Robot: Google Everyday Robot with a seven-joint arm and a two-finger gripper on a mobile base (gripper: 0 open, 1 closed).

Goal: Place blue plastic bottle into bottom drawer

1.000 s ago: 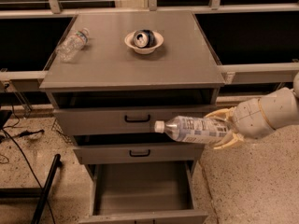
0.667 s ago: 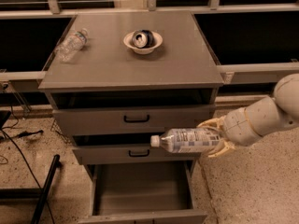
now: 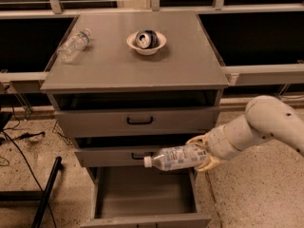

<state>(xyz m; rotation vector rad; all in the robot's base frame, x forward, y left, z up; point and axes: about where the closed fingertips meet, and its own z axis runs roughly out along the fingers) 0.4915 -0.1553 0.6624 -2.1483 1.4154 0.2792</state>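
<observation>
The blue plastic bottle (image 3: 174,157) is a stout clear bottle with a white cap and pale label. It lies level in the air, cap pointing left, in front of the middle drawer. My gripper (image 3: 202,152) is shut on its base end, its yellowish fingers (image 3: 198,140) above and below the bottle. The arm comes in from the right. The bottom drawer (image 3: 142,194) is pulled open below the bottle, its flat grey floor bare.
On the grey cabinet top (image 3: 180,65) stands a white bowl (image 3: 146,42) with a can in it and a thinner clear bottle (image 3: 72,45) lying at the left edge. Two upper drawers with black handles (image 3: 139,121) are partly open. Black cables and a stand leg (image 3: 45,194) lie on the floor at left.
My gripper has carried the bottle down and a little left, from beside the top drawer to in front of the middle drawer, above the open bottom drawer.
</observation>
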